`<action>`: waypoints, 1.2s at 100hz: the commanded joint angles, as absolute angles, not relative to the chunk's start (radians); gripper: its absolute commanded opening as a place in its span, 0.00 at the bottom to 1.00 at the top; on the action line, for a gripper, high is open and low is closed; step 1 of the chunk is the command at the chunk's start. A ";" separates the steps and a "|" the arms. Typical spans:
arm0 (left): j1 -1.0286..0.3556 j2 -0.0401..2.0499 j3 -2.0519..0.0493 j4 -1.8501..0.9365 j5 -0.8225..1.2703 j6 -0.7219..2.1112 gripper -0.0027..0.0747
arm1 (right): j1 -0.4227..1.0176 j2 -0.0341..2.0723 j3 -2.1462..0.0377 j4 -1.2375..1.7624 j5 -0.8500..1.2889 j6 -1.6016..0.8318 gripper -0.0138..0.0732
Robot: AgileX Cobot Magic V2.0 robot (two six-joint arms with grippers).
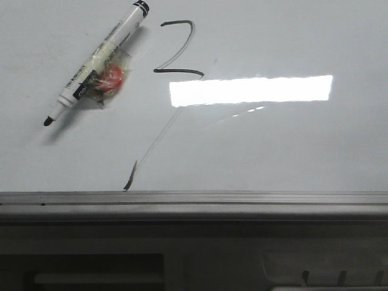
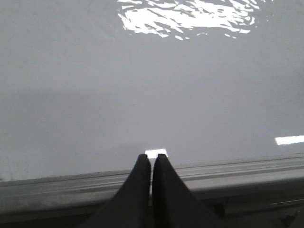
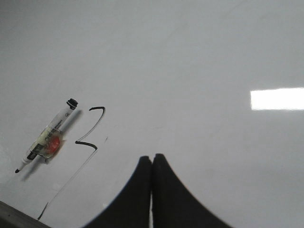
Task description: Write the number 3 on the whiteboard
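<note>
Glossy white-grey board surface fills all three views. I note the marker pen (image 1: pixel 97 63) lying loose at the far left of the whiteboard (image 1: pixel 291 151), uncapped nib toward the near-left, black end toward the far-right, so its long axis runs diagonally. A red blob wrapped in clear tape (image 1: pixel 110 77) sits on its barrel.

Just right of the pen is the number 3 (image 1: pixel 177 50): top bar, slant and middle bar are dark; the lower bowl is only a faint thin line trailing toward the near frame (image 1: pixel 242 199), ending in a short dark tick (image 1: pixel 128 180). I judge the figure half made. A bright light reflection (image 1: pixel 251 90) lies right of it.

Left gripper (image 2: pixel 152 157): fingers pressed together, holding nothing, tips over the near frame edge with bare board ahead. No pen or stroke shows in its wrist view, so I cannot place the pen relative to it.

Right gripper (image 3: pixel 152 157): fingers likewise pressed together and empty. In its wrist view the marker pen (image 3: pixel 46 137) and the stroke (image 3: pixel 90 127) lie ahead and well off to its left, apart from the fingertips.

The next move turns on that offset. My judgement: whichever arm goes for the pen must spread its fingers and close across the diagonal barrel, not along it. Which arm is nearer I cannot tell; neither appears in the front view.
</note>
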State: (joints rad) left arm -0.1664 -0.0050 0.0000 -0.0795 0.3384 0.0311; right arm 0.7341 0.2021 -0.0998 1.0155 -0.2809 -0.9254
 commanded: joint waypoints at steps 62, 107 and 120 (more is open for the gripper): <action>-0.164 -0.027 0.012 -0.094 0.292 0.019 0.01 | 0.499 0.207 0.037 0.455 -0.453 -0.700 0.09; -0.164 -0.027 0.012 -0.094 0.292 0.019 0.01 | -0.062 0.165 0.037 -0.230 -0.010 0.102 0.09; -0.164 -0.027 0.012 -0.094 0.292 0.019 0.01 | -0.070 0.096 0.037 -0.230 0.181 0.102 0.09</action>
State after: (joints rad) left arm -0.1664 -0.0050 0.0000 -0.0795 0.3384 0.0311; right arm -0.0622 0.1218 0.0072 -0.2053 0.1261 0.0874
